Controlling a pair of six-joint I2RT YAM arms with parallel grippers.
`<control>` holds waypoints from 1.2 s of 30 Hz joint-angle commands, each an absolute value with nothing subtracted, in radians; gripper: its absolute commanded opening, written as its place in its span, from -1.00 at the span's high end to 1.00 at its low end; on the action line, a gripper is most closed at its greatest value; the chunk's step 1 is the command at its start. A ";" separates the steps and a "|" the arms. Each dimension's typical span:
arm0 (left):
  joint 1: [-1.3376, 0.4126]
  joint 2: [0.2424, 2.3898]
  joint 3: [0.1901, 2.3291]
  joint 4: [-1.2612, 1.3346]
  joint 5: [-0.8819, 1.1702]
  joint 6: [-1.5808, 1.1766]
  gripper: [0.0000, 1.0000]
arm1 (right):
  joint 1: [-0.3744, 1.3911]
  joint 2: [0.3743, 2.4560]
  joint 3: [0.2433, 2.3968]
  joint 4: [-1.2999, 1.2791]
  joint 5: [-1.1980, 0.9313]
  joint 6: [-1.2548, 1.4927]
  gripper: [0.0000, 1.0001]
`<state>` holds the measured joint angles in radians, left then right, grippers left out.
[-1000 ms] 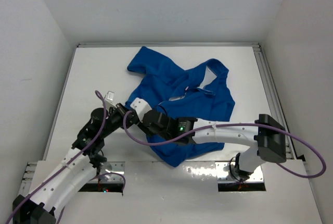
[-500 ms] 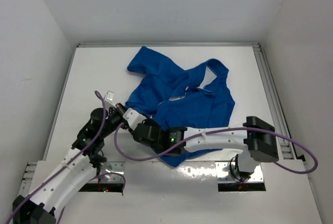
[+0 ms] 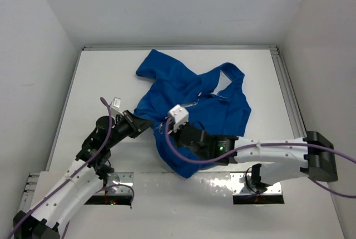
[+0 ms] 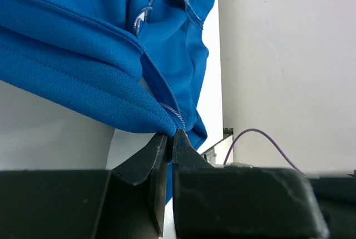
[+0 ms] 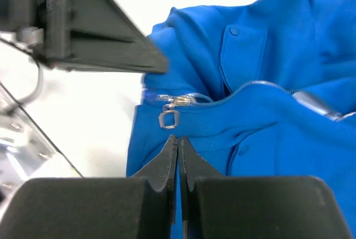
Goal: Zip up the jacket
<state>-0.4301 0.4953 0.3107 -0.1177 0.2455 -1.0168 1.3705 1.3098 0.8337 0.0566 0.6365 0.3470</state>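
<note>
The royal-blue jacket [image 3: 200, 103] lies crumpled on the white table, collar and whitish lining toward the far right. My left gripper [image 3: 149, 126] is shut on the jacket's bottom hem beside the zipper teeth [image 4: 169, 103]; its tips [image 4: 171, 134] pinch the fabric edge [image 4: 83, 55]. My right gripper [image 3: 173, 133] hovers over the lower front of the jacket [image 5: 267, 83]. Its jaws [image 5: 178, 138] are shut and empty, just below the silver zipper pull [image 5: 168, 119]. The slider sits at the bottom of the zipper line. The left gripper's fingers [image 5: 94, 33] show at upper left in the right wrist view.
White walls enclose the table [image 3: 100, 78] on the left, back and right. A metal rail [image 3: 289, 94] runs along the right edge. Mounting plates [image 3: 119, 180] lie at the near edge. The right arm's elbow [image 3: 320, 161] sticks out to the far right.
My right arm has swung its elbow out to the right, and its wrist has drawn back from the left gripper over the jacket's lower front. The left gripper keeps its hold.
</note>
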 commanded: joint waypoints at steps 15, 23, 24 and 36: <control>-0.425 0.446 0.319 -0.087 0.301 -1.017 1.00 | 1.080 1.262 0.574 0.514 -0.101 0.741 0.17; -0.425 0.436 0.313 -0.087 0.313 -1.017 1.00 | 1.077 1.310 0.607 0.522 -0.106 0.736 0.22; -0.425 0.428 0.310 -0.084 0.313 -1.025 1.00 | 1.077 1.313 0.610 0.511 -0.101 0.733 0.21; -0.425 0.416 0.304 -0.077 0.341 -1.025 1.00 | 1.055 1.339 0.644 0.469 -0.063 0.687 0.20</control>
<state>-0.4301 0.4316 0.3035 -0.1368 0.3035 -1.0187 1.0626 1.3277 0.5995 0.4454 -0.0704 0.7074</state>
